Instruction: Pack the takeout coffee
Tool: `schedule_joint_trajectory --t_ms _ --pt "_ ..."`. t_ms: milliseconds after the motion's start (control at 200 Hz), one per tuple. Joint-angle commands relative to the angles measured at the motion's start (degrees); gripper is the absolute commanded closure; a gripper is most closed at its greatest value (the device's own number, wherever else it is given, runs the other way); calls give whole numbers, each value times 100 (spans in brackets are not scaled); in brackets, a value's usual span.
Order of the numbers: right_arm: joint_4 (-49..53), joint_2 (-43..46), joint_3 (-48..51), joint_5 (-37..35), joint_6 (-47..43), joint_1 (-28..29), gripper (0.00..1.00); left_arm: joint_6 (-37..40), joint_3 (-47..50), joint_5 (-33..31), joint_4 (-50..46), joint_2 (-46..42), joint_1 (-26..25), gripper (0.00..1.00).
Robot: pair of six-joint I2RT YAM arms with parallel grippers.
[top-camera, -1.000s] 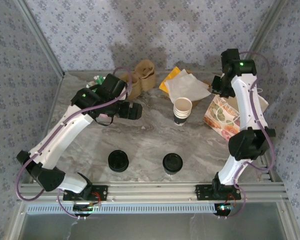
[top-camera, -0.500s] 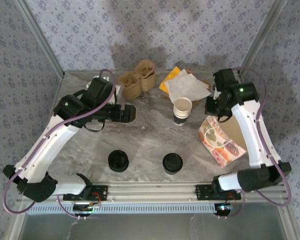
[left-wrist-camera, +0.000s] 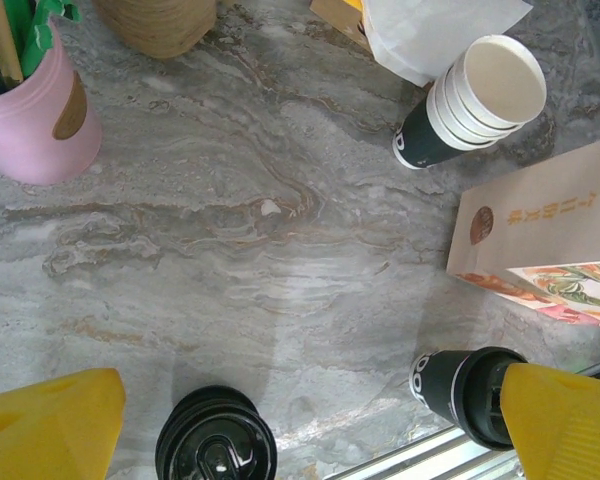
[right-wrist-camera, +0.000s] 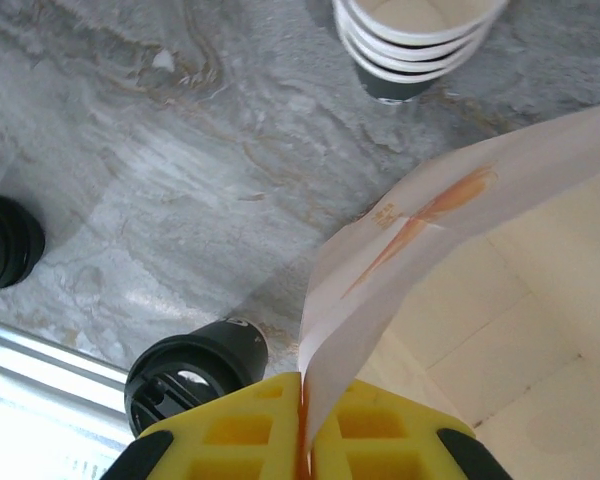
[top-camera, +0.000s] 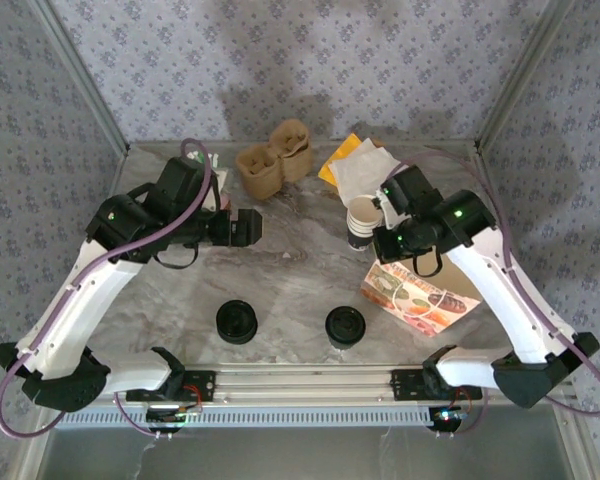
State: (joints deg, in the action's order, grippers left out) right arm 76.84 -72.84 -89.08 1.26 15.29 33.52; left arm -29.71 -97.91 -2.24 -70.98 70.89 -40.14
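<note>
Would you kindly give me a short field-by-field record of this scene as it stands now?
takeout coffee: lidded, upright on the table, outside the bag
paper bag: right of the coffee, held by its edge
right claw: shut on the bag's edge
left claw: open, holding nothing
lid pile: left of the coffee
cup stack: lidless, behind the coffee

- The takeout coffee (top-camera: 345, 327) stands on the surface (top-camera: 300, 270), near the front edge.
- A pile of black lids (top-camera: 237, 321) sits to its left (well apart).
- The right gripper (top-camera: 385, 247) holds a paper bag (top-camera: 420, 298) near the coffee.
</note>
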Motion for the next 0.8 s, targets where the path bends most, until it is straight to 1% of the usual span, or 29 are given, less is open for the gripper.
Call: schedule_joint_trajectory --t_ms 0,205,405,500,680,794 --pt "-126 -179 -209 199 -403 279 89 -87 -202 -134 -212 -146 -27 4" --pt "-303 -745 -574 165 -656 710 89 -135 -194 -250 -269 -208 -27 4" --pt "-381 -1468 -1217 137 -763 1186 89 -192 -156 -387 -336 -336 -28 4" --pt "-375 -1804 -1540 153 -825 1401 89 -209 -158 -565 -419 -415 -22 3" --pt "-294 -2441 -2178 172 -870 1695 88 -376 -141 -1088 -425 -768 -23 3" --pt "-311 -2669 -2424 163 -855 1797 86 -353 -208 -1212 -521 -858 -22 2"
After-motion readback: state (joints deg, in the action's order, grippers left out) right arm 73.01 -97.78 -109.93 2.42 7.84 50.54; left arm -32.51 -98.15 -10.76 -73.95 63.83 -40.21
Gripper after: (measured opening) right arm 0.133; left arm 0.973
